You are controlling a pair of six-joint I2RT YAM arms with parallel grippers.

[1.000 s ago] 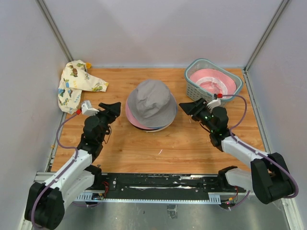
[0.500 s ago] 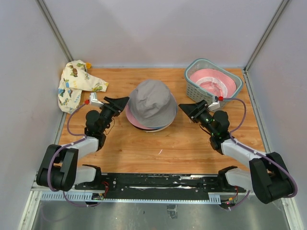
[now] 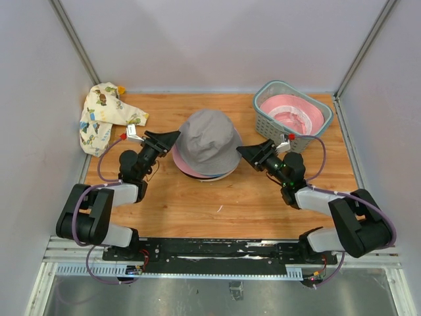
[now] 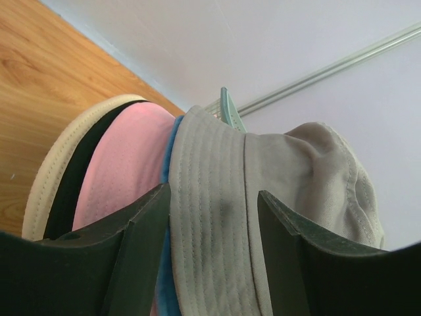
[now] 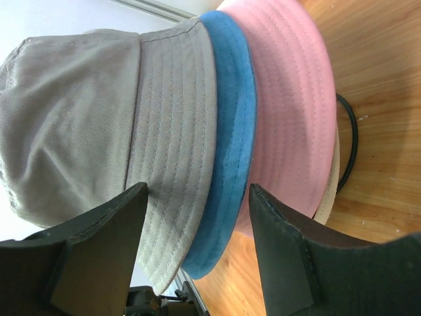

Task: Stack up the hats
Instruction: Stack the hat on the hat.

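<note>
A stack of hats stands mid-table with a grey hat (image 3: pixel 208 139) on top; under it show teal-blue (image 5: pixel 231 131), pink (image 5: pixel 283 105), black and cream (image 4: pixel 49 174) brims. My left gripper (image 3: pixel 170 138) is open at the stack's left edge, and the grey brim (image 4: pixel 210 224) lies between its fingers. My right gripper (image 3: pixel 247 153) is open at the stack's right edge, with the grey and blue brims between its fingers. Another pink hat (image 3: pixel 291 112) lies in the basket. A patterned cream cloth (image 3: pixel 104 115) lies at the far left.
The grey-green slatted basket (image 3: pixel 266 120) stands at the back right. Grey walls enclose the wooden table (image 3: pixel 223 197) on three sides. A black rail (image 3: pixel 217 253) with the arm bases runs along the near edge.
Both grippers have moved inward to the hat stack's brims, the left from lower left, the right from the right. The hats have not moved.
</note>
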